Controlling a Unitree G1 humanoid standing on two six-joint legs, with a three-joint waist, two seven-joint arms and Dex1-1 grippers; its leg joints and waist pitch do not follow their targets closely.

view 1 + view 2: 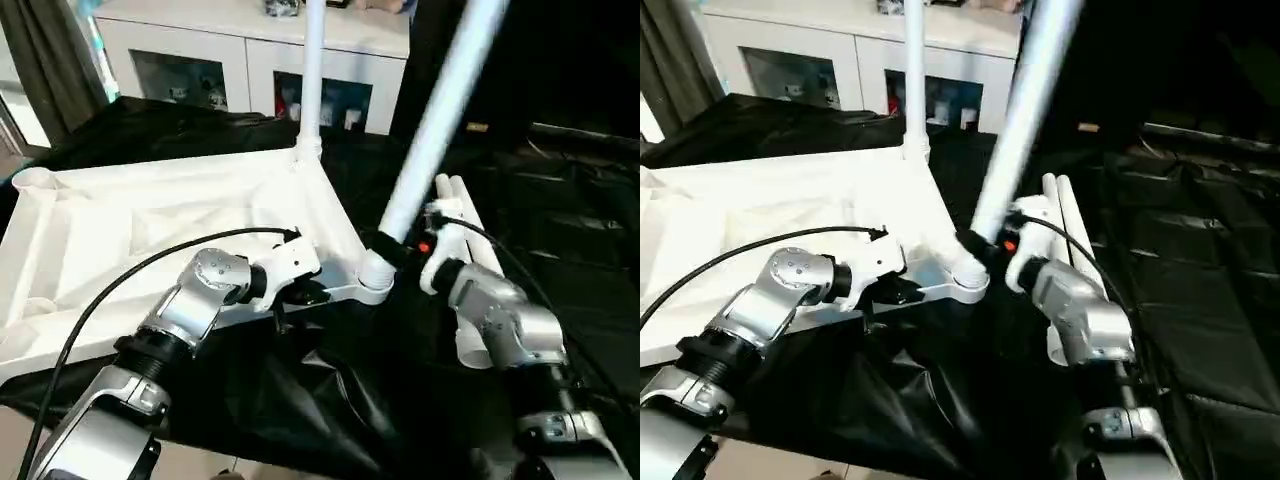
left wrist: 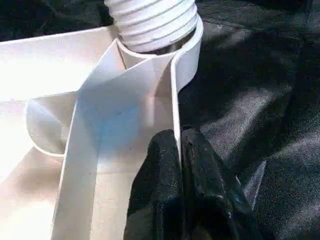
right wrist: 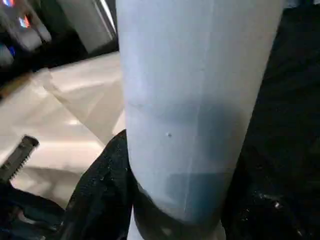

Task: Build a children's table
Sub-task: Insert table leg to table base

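Observation:
The children's table tabletop (image 1: pixel 150 230) lies upside down on black sheeting, ribbed underside up. One white leg (image 1: pixel 311 70) stands upright in the far corner socket. A second leg (image 1: pixel 440 110) leans to the right, its threaded end (image 2: pixel 150 20) at the near right corner socket (image 1: pixel 372 276). My right gripper (image 1: pixel 392 247) is shut on this leg just above the socket, with black fingers (image 3: pixel 100 190) on both sides of the tube (image 3: pixel 195 100). My left gripper (image 1: pixel 300 292) is shut on the tabletop's thin rim (image 2: pixel 176 100) close to that socket. Two more legs (image 1: pixel 462 205) lie behind my right wrist.
A white cabinet (image 1: pixel 200 60) with glass doors stands behind the draped table. Black sheeting (image 1: pixel 330 400) hangs over the near edge in folds and covers the surface to the right (image 1: pixel 580 230). A grey curtain (image 1: pixel 45 60) hangs at the far left.

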